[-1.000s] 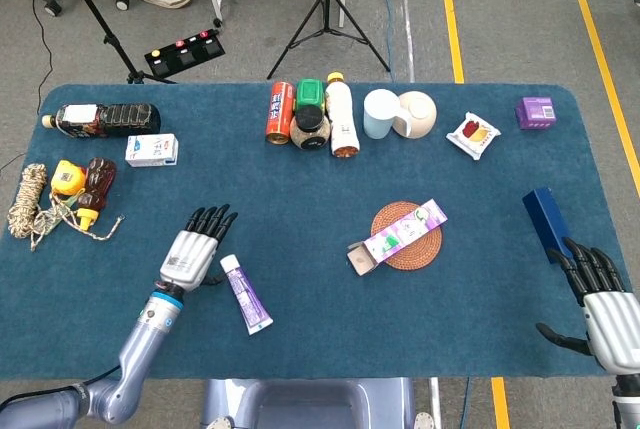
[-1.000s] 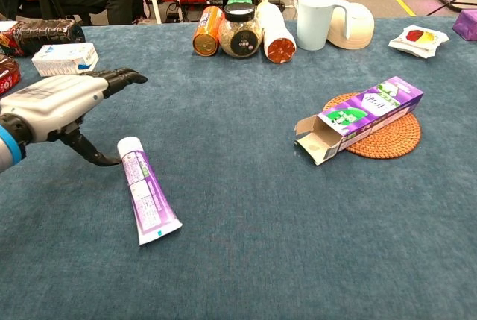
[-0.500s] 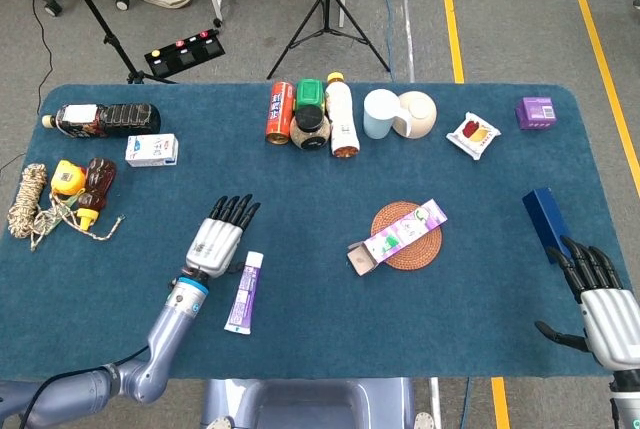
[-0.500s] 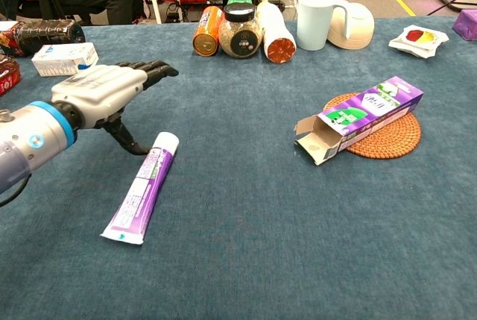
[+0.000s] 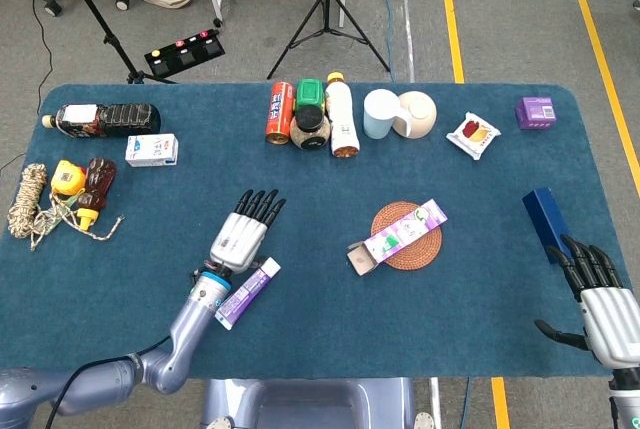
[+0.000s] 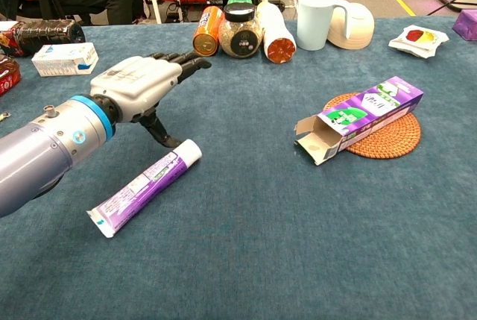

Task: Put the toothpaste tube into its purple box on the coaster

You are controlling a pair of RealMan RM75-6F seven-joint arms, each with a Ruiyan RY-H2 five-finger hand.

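Purple toothpaste tube (image 6: 145, 186) flat on cloth under left hand (image 6: 141, 86), fingers spread, thumb beside tube.

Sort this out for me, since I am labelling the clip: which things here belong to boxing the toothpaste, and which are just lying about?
Job: toothpaste tube, purple box with its flap open, coaster, left hand beside the tube.

Lying about: mug, jar, orange can, rope, blue box.

My left robot hand (image 6: 141, 85) has swept rightward across the desk, pushing the toothpaste tube (image 6: 145, 186) around; its cap now points right, toward the box.
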